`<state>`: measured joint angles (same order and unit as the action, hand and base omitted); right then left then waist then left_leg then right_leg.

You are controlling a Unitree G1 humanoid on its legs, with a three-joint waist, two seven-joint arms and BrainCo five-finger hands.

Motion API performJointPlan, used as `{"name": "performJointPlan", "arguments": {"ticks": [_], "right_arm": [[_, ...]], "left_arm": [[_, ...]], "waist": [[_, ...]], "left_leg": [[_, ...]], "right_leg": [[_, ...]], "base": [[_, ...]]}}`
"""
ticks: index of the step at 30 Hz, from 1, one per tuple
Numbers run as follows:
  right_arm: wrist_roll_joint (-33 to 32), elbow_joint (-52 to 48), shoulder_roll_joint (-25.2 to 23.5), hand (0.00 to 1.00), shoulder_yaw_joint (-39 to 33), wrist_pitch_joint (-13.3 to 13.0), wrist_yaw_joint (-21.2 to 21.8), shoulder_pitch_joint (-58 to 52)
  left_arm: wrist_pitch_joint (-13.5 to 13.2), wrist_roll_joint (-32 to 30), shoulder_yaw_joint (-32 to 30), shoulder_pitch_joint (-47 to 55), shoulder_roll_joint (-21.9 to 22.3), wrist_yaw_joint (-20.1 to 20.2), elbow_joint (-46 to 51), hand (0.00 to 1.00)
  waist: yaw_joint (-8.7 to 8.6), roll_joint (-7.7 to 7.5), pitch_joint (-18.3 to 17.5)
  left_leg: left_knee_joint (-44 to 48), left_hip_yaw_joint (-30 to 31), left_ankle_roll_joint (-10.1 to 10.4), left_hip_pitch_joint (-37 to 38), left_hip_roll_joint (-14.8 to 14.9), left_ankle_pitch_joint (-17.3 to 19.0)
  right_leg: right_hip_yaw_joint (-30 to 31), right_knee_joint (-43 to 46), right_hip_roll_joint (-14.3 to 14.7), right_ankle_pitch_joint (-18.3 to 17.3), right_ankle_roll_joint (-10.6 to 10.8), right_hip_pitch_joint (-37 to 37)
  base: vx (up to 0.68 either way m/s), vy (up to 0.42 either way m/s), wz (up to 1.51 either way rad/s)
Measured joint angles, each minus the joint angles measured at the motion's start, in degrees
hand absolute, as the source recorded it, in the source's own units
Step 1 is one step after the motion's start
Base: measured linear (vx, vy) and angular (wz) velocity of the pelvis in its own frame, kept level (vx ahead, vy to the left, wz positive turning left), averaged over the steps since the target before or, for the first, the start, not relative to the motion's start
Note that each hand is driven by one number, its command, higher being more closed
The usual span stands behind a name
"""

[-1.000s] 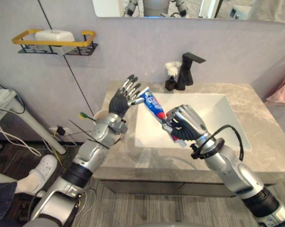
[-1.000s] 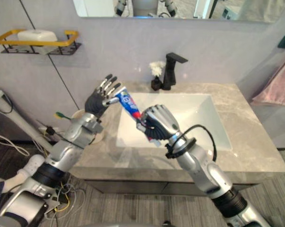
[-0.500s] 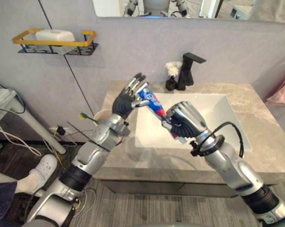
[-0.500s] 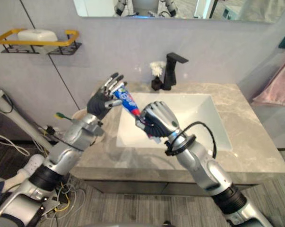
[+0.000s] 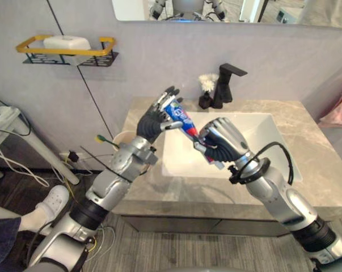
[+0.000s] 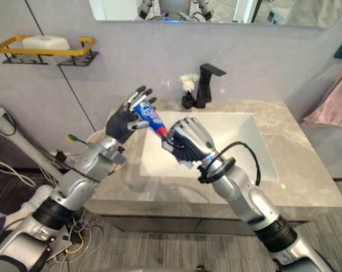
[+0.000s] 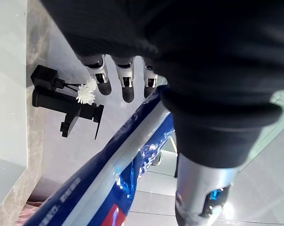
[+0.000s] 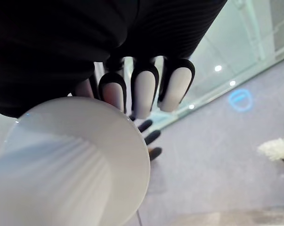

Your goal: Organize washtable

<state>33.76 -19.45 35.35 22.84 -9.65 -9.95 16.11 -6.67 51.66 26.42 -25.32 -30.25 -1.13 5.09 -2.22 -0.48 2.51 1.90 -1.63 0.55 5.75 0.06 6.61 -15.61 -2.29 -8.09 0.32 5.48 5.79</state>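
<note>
On the wall, the yellow-rimmed rack (image 5: pixel 24 45) holds a white lidded box (image 5: pixel 66 41). At the worktop's (image 5: pixel 315 170) left corner stands a cup (image 5: pixel 118 137), partly behind the left arm, with what looks like a toothbrush (image 5: pixel 102 138) sticking out. The left hand (image 5: pixel 153 119) hovers above it, fingers straight and apart, thumb against the upper end of the toothpaste tube (image 5: pixel 179 119). The tube slants down rightward over the sink (image 5: pixel 261 153) into the right hand (image 5: pixel 222 141), whose fingers are clamped round its capped lower end. The left hand is nearer the cup, so a handover looks due.
</note>
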Motion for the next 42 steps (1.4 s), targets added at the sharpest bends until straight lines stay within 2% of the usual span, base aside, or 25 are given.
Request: {"name": "performJointPlan", "arguments": {"ticks": [13,14,27,41,42], "right_arm": [[-0.69,-0.01,0.05,1.0,0.14,-0.01,-0.14,2.23],[-0.72,-0.01,0.05,1.0,0.18,-0.01,-0.14,2.4],[-1.54,-0.02,0.25,1.0,3.16,-1.17,-0.01,2.45],[-0.75,-0.01,1.19,1.0,4.26,-0.47,0.01,3.23],[-0.15,-0.01,1.21,0.0,4.26,-0.42,0.02,3.51]], "left_arm": [[-0.17,0.61,0.47,-2.87,-0.5,-0.17,1.49,0.0],[-0.18,0.68,0.47,-3.25,-0.49,-0.17,1.5,1.0],[-1.42,2.56,0.94,-5.88,-0.3,-0.62,1.5,1.0],[-2.75,2.87,2.16,-6.36,2.01,-0.7,1.5,1.0],[-2.79,2.87,2.15,-6.48,2.0,-0.93,1.5,1.0]], "waist": [[0.01,-0.08,-0.15],[0.01,-0.09,-0.2],[-0.03,-0.46,-0.58],[-0.1,-0.52,-0.63],[-0.06,-0.52,-0.63]], "left_leg": [[0.06,0.01,-0.02,0.16,0.01,-0.21],[0.06,0.01,-0.03,0.16,0.0,-0.23],[-0.95,0.29,0.11,0.18,-0.04,-1.43],[-1.93,0.34,0.07,0.47,-0.08,-2.41],[-1.97,0.35,0.08,0.46,-0.08,-2.49]], "right_leg": [[-0.02,0.11,-0.02,0.08,-0.11,0.17],[-0.03,0.11,-0.02,0.1,-0.14,0.18],[-0.31,0.1,-0.02,0.24,-0.21,-0.09],[-0.26,0.07,0.04,0.72,-0.35,-0.25],[-0.27,0.07,0.04,0.76,-0.36,-0.25]], "base": [[0.0,0.0,0.0],[0.0,0.0,0.0],[0.0,-0.002,0.01],[-0.04,-0.015,0.0],[-0.04,-0.013,0.01]]}}
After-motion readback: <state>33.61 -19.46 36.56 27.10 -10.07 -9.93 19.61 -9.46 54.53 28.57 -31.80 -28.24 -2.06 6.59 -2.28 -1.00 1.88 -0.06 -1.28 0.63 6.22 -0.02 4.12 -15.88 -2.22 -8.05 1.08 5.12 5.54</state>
